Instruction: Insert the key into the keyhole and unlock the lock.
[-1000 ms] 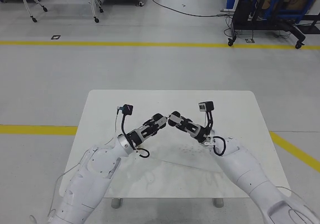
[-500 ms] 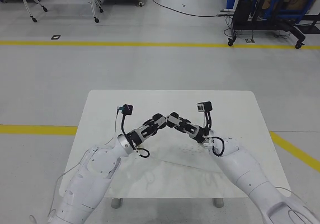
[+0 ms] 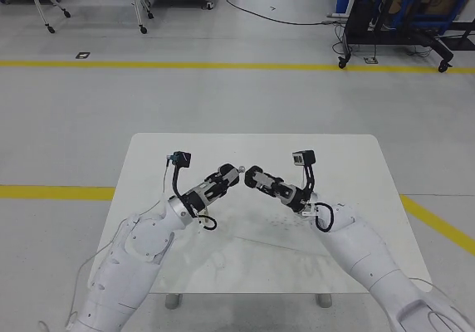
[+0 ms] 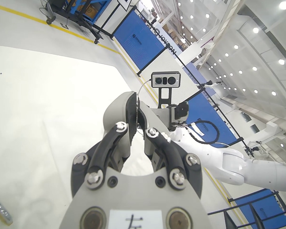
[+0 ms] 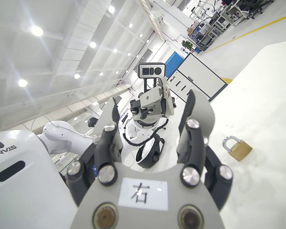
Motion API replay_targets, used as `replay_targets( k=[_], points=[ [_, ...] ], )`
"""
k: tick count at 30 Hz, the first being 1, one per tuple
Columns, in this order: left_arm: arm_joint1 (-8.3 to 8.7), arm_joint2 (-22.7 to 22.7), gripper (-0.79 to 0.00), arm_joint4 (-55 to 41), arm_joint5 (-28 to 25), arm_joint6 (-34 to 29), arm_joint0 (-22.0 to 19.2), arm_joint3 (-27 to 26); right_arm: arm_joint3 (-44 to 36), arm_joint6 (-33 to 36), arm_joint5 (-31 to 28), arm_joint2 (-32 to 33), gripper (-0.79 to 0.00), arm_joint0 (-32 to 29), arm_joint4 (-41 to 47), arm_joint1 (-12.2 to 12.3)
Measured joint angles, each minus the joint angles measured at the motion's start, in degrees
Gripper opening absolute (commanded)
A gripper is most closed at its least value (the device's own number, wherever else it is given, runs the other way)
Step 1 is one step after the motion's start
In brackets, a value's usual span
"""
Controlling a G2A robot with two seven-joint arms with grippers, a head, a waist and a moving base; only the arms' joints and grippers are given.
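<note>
Left gripper (image 4: 136, 114) with fingers pressed together, right gripper (image 5: 153, 101) facing it with fingers apart, brass padlock (image 5: 238, 149) standing upright on the white tabletop (image 5: 264, 84).

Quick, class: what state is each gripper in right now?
Left gripper: shut; whether it pinches anything cannot be told.
Right gripper: open, holding nothing.
</note>
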Motion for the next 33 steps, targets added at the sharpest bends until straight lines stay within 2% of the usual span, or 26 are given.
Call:
replay_targets(
  k=[9,13,17,18,20,22,27,30,31,33],
  points=[
    [0.03,0.13,-0.785,1.21,0.76,0.39,0.21,-0.42,0.4,-0.39,-0.25,0.83,0.0,0.48,-1.75,0.33],
    [0.43,-0.55,-0.785,-2.17,-0.41,-5.2,-0.2,-0.12,1.01,-0.03,-3.05,4.19,0.0,1.37,-15.83,1.89],
    [1.2,-1.82,-0.785,-5.53,-1.07,-14.75,-1.33,0.67,-2.6,4.54,-4.08,7.91,0.0,-0.05,-25.72,4.07],
    [1.39,-1.92,-0.785,-5.26,-1.23,-16.93,-1.68,0.78,-3.5,5.42,-3.92,8.65,-0.031,-0.54,-27.09,4.56],
    [1.74,-1.5,-0.785,-3.1,-1.68,-21.09,-2.17,0.73,-5.48,6.27,-3.33,9.85,-0.172,-1.8,-29.5,5.49],
    [1.9,-0.46,-0.785,-1.32,-2.51,-23.76,-2.29,0.25,-6.84,6.71,-2.8,10.42,-0.139,-2.74,-30.57,6.08],
    [1.99,1.84,-0.785,-0.85,-4.49,-26.23,-2.91,0.45,-9.26,8.26,-1.23,9.75,-0.139,-4.14,-30.06,7.03],
    [2.04,2.34,-0.785,-1.78,-4.9,-26.5,-3.46,0.99,-9.71,9.03,-0.46,8.58,-0.237,-4.03,-28.9,7.33],
    [2.06,2.48,-0.785,-1.94,-4.97,-26.55,-3.58,1.09,-9.75,9.15,-0.33,8.21,-0.299,-3.92,-28.49,7.41],
    [2.11,2.71,-0.785,-2.37,-5.09,-26.48,-3.75,1.32,-9.83,9.25,-0.24,7.31,-0.308,-3.62,-27.35,7.58]
  ],
)
